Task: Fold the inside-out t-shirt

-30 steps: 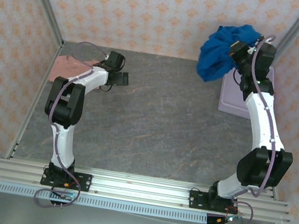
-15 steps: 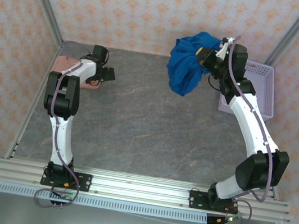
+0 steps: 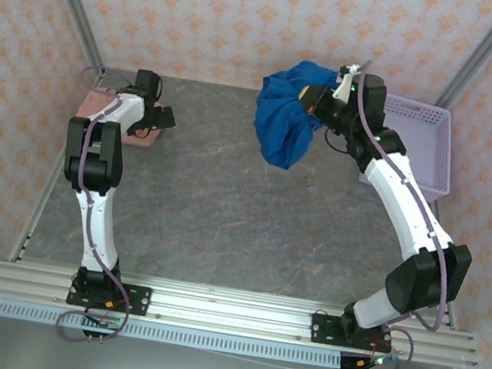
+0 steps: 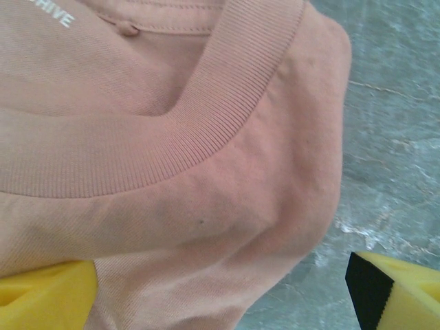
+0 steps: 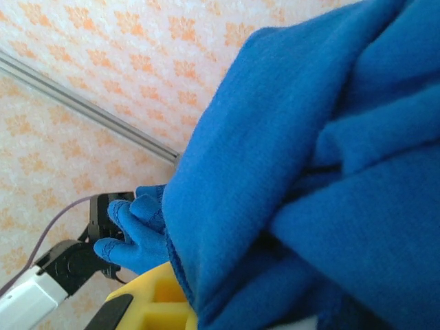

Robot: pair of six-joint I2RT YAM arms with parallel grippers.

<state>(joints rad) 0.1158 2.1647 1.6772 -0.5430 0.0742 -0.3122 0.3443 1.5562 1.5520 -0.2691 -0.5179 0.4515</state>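
Holding inside-out t-shirt (image 3: pixel 284 120) bunched aloft over far middle of counter (image 3: pixel 240 221), my right tool (image 3: pixel 320 98) clamped shut on it. Lower to bare centre, spread flat before folding. My left tool (image 3: pixel 156 120) gapes empty over pink shirt (image 3: pixel 99 107) far left; bring across to help.

The blue t-shirt (image 5: pixel 309 172) mostly hides the right fingers (image 5: pixel 148 302); pink shirt (image 4: pixel 172 137) lettering (image 4: pixel 53 18), perhaps "HIVE", is cropped.

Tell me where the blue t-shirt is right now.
In the top view the blue t-shirt hangs bunched from the right hand, above the far middle of the table, just left of the lavender basket.
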